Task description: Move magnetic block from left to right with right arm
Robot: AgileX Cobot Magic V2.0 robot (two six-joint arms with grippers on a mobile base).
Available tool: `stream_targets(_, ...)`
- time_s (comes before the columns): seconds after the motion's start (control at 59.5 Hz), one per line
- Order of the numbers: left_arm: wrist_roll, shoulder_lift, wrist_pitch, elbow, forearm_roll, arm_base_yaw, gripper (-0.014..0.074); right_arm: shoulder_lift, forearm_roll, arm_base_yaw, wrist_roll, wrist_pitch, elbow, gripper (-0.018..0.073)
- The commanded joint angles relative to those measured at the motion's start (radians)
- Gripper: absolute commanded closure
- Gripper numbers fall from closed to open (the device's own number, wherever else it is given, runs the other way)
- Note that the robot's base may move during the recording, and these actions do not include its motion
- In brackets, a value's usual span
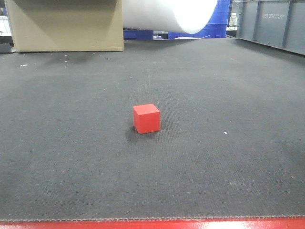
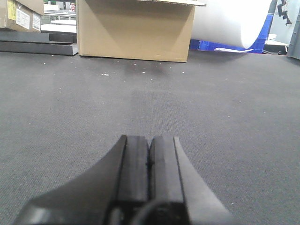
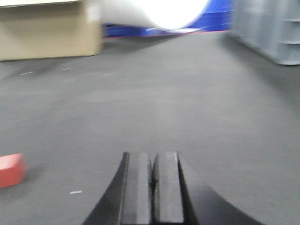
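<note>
The magnetic block (image 1: 146,118), a small plain red cube, rests on the dark mat (image 1: 228,157) near the middle of the front view. The right wrist view catches the same block (image 3: 11,169) at its left edge, well to the left of my right gripper (image 3: 152,154). That gripper is shut with nothing between its pads. My left gripper (image 2: 149,138) is also shut and empty, well above bare mat. The block does not appear in the left wrist view. Neither gripper shows in the front view.
A cardboard box (image 1: 64,25) stands at the back left of the mat. A large white roll (image 1: 171,14) lies behind it, with blue crates (image 1: 217,24) further back. A grey metal cabinet (image 1: 271,24) borders the back right. A red strip (image 1: 152,224) runs along the mat's front edge.
</note>
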Motion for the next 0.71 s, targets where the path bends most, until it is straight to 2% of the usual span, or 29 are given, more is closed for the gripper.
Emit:
stream_targets(0.0, -0.004, -0.010, -0.089, 0.010, 0.000, -0.002, 0.0713, -0.049, -0.007, -0.060, -0.002, -0.127, 0.036, 0.0499)
stream_targets(0.185, -0.004, -0.010, -0.089, 0.010, 0.000, -0.002, 0.0713, -0.136, -0.007, -0.084, -0.002, -0.206, 0.162, 0.0499)
stream_targets(0.689, -0.004, -0.010, -0.089, 0.010, 0.000, -0.002, 0.0713, -0.134, -0.016, -0.084, -0.005, -0.174, 0.159, 0.0499)
